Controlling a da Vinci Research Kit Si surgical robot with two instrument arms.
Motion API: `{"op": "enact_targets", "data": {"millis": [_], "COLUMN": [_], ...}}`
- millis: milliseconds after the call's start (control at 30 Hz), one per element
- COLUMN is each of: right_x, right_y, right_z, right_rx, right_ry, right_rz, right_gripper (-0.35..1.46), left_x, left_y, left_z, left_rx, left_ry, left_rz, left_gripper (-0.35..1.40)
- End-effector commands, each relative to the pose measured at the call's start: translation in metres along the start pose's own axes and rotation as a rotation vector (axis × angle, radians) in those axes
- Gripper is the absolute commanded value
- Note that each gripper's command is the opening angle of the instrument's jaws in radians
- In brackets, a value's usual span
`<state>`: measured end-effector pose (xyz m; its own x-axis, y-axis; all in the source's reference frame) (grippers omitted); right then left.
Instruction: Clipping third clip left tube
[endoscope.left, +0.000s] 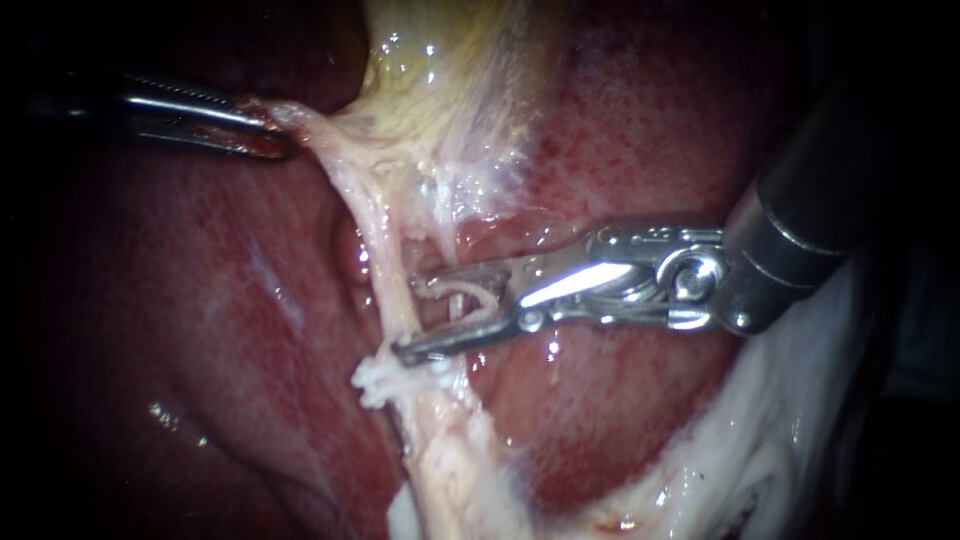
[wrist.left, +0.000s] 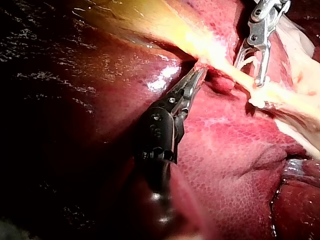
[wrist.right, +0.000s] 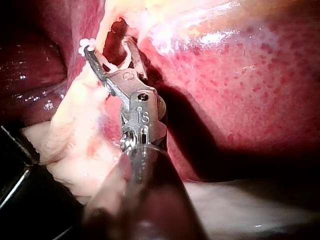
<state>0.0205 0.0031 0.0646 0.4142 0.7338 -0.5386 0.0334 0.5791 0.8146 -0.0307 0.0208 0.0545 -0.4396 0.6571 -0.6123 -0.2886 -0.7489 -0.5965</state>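
A pale tube (endoscope.left: 388, 285) runs from the gallbladder (endoscope.left: 440, 90) down over the liver (endoscope.left: 200, 300). My left instrument (endoscope.left: 268, 132) is shut on the pale tissue at the tube's upper end and holds it taut; the left wrist view shows the same grip (wrist.left: 196, 79). My right instrument (endoscope.left: 408, 318) comes in from the right with its jaws open, their tips reaching the tube, a white clip (endoscope.left: 458, 298) held between them. Another white clip (endoscope.left: 385, 378) sits on the tube just below the lower jaw. In the right wrist view the open jaws (wrist.right: 107, 47) straddle the strand beside that clip (wrist.right: 84, 46).
Red liver (endoscope.left: 620, 130) lies on both sides of the tube. White fatty tissue (endoscope.left: 790, 420) spreads under my right instrument's shaft at the lower right. A small rounded bump of tissue (endoscope.left: 350, 250) sits just left of the tube.
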Motion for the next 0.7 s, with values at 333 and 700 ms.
{"op": "enact_targets", "data": {"millis": [333, 700], "right_x": [0.0023, 0.0065], "right_y": [-0.0008, -0.0027], "right_z": [0.0036, 0.0027], "right_rx": [0.107, 0.143], "right_ry": [0.080, 0.144], "right_rz": [0.044, 0.064], "right_gripper": [0.48, 0.45], "left_x": [0.0000, 0.0001], "left_y": [0.0000, 0.0000], "left_z": [0.0001, 0.0001], "left_rx": [0.000, 0.001], "left_ry": [0.000, 0.000], "left_rz": [0.000, 0.000], "left_gripper": [-0.35, -0.35]}}
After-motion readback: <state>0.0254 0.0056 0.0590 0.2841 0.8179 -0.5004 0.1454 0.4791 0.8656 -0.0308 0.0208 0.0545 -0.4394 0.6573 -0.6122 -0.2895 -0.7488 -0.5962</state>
